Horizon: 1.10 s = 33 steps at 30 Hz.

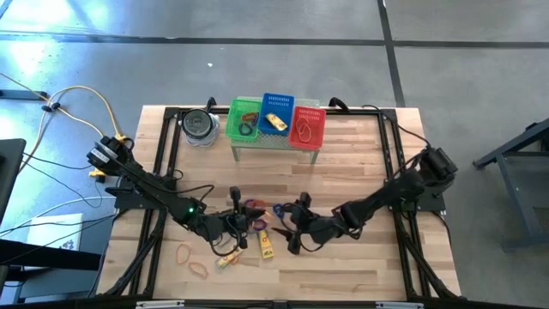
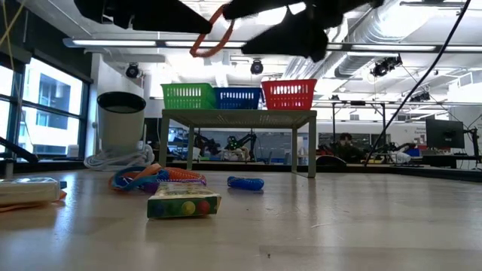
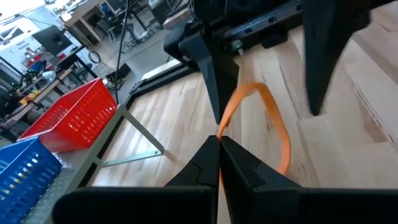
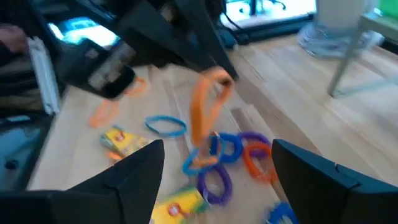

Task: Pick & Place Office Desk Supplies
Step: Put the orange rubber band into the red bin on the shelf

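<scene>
A wide workshop with ceiling lights and far benches lies behind the pale wooden tabletop (image 1: 343, 154), which carries, well beyond both pincers, a small raised stand (image 2: 238, 114) with a green mesh basket (image 1: 243, 120), a blue mesh basket (image 1: 276, 112) and a red mesh basket (image 1: 308, 126) in a row, and beside it a round grey tin (image 1: 199, 127). The two dark arms reach in from either side and meet near the middle of the near half. The left pincer (image 3: 219, 146) is clamped fully together on an orange band loop (image 3: 268, 118), holding it up off the wood so it hangs clear. The right pincer (image 4: 214, 163) faces it just apart, its fingers spread wide with nothing between them, the loop hanging just ahead of its tips. Below and between the two pincers lies a cluster of purple, blue and orange loops (image 4: 230, 155). Near the left pincer on the wood are a small yellow oblong packet (image 1: 267, 247), another yellow piece (image 1: 226, 259) and two loose orange bands (image 1: 192, 260); a lone blue loop (image 4: 166, 126) lies a little apart from the cluster.
</scene>
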{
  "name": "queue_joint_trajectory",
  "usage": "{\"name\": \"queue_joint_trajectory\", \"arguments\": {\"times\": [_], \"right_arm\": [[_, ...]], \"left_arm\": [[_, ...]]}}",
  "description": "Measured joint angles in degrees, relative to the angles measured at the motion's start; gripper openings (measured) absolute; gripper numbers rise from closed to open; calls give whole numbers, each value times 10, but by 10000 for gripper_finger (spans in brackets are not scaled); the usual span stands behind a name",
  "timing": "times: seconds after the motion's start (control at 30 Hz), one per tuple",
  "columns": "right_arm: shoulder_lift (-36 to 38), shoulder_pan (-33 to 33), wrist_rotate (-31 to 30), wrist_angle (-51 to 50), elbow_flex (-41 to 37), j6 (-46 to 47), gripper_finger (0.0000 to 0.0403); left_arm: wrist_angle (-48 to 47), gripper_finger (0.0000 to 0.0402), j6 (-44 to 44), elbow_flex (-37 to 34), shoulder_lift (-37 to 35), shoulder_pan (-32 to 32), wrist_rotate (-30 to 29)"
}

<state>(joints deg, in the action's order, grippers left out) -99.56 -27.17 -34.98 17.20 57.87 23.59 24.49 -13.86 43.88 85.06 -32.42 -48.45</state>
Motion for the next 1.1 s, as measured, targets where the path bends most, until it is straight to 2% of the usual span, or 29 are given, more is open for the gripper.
{"name": "queue_joint_trajectory", "arguments": {"times": [0.17,0.33,0.47,0.67,0.93,1.1], "right_arm": [[-20,13,-9,61,0,-44,286],[-35,26,1,77,0,-54,285],[-39,28,5,79,0,-55,263],[-39,26,6,79,0,-65,180],[-39,24,8,79,0,-75,16],[-39,24,21,76,0,-73,3]], "left_arm": [[-1,0,0,0,0,0,0],[-4,0,2,0,0,0,0],[-6,0,2,0,0,0,0],[-6,0,4,0,0,0,0],[-10,0,24,0,0,0,1],[-10,1,36,0,0,0,3]]}}
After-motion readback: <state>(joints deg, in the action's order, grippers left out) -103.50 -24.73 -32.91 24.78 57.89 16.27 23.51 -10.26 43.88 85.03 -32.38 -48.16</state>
